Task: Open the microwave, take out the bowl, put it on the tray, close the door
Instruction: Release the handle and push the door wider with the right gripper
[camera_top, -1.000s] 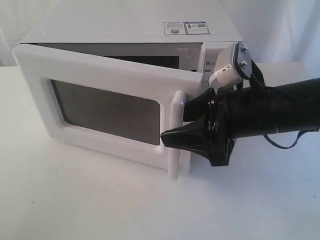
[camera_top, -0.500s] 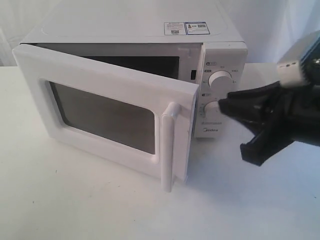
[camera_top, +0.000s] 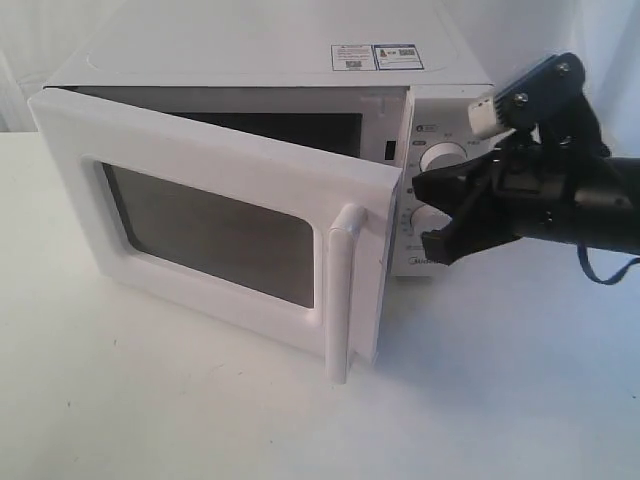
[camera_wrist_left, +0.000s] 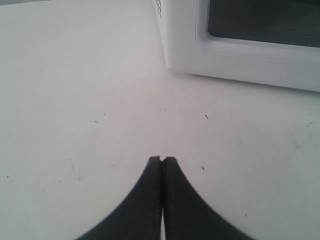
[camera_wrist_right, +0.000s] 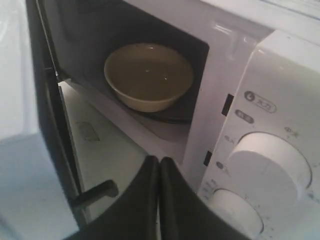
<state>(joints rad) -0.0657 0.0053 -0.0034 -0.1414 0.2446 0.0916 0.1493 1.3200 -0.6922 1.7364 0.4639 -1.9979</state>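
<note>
The white microwave (camera_top: 260, 50) stands with its door (camera_top: 230, 220) swung partly open, bar handle (camera_top: 340, 290) at the free edge. In the right wrist view the cream bowl (camera_wrist_right: 148, 75) sits inside the cavity on the dark turntable. My right gripper (camera_top: 418, 188) hovers in front of the control panel, just right of the opening, fingers pressed together and holding nothing (camera_wrist_right: 159, 160). My left gripper (camera_wrist_left: 162, 159) is shut and empty, low over the white table near the microwave's lower corner (camera_wrist_left: 167, 62). The left gripper is out of the exterior view.
Two round dials (camera_top: 443, 157) sit right behind my right gripper; they also show in the wrist view (camera_wrist_right: 270, 167). The door's latch hook (camera_wrist_right: 97, 192) sticks out left of the fingers. White table (camera_top: 200, 400) stretches in front. No tray is in view.
My right gripper has left the door handle, swung out to the right, and come back up in front of the control panel. The door stays partly open.
</note>
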